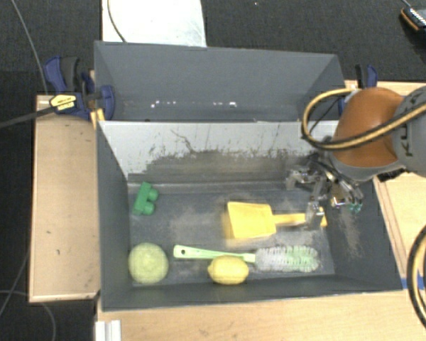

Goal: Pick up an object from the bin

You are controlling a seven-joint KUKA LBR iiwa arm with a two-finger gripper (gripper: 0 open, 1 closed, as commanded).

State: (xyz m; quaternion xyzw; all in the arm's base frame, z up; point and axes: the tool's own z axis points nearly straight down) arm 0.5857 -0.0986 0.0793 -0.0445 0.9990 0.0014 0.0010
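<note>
The bin (199, 155) is matt grey metal, scuffed. The yellow scoop (250, 221) and green block (145, 198) look smooth plastic; the pale green ball (148, 263) looks fuzzy.

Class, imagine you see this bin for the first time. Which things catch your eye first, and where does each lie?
The bright yellow scoop lies mid-bin, its handle pointing to the view's right, where the end effector hangs at the handle's tip. Along the near wall lie a yellow lemon, a pale green brush and a yellow-green ball. A green block sits alone at the far left.
</note>
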